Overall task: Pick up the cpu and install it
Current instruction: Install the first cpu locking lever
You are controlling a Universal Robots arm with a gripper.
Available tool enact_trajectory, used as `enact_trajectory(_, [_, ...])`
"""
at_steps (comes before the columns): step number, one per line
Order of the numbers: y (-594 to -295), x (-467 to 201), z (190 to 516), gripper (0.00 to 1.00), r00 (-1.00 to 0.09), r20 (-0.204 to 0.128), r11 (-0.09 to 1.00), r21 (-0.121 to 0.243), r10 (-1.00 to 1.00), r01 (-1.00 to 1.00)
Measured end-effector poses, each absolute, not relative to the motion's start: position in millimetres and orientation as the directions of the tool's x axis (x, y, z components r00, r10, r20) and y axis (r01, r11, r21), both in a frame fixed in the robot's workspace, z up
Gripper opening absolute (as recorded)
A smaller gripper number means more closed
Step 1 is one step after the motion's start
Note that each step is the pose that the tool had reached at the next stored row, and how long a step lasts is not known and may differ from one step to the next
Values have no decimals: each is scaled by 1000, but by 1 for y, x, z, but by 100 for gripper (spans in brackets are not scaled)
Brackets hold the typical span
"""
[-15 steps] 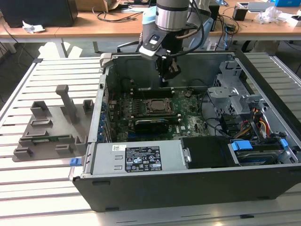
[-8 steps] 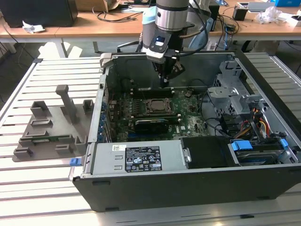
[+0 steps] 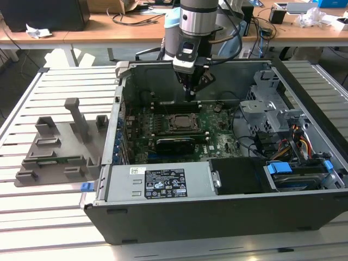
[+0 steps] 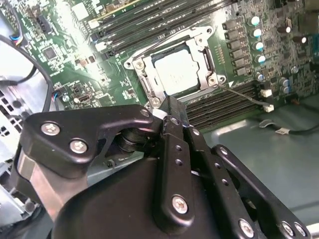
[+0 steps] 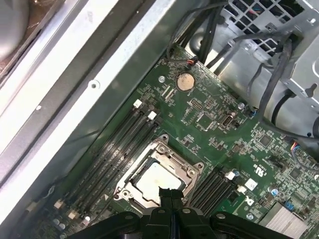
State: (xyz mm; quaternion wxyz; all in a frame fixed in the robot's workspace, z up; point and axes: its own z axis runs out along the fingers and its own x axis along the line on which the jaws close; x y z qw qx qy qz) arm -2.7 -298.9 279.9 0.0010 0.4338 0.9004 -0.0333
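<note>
The black metal gripper [image 5: 171, 192], fingers clenched empty, hovers above the flat, silver-topped square cpu [image 5: 155, 181] seated in its metal-framed socket [image 5: 168, 149]; likely light, stiff, fragile, best held by its edges.

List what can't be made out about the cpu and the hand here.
1. First wrist view: the hand covers one edge of the cpu, so full seating in the socket is unclear.
2. Exterior view: the cpu is too small to judge its seating.
3. Second wrist view: the hand hides the board beside the socket.

one cpu [image 5: 155, 180], one case [image 3: 228, 220], one tray [image 3: 53, 145]
</note>
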Motion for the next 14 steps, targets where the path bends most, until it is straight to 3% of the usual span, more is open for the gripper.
enact_trajectory(14, [-299, -3, 280, 11, -759, -31, 757, -59, 651, 651])
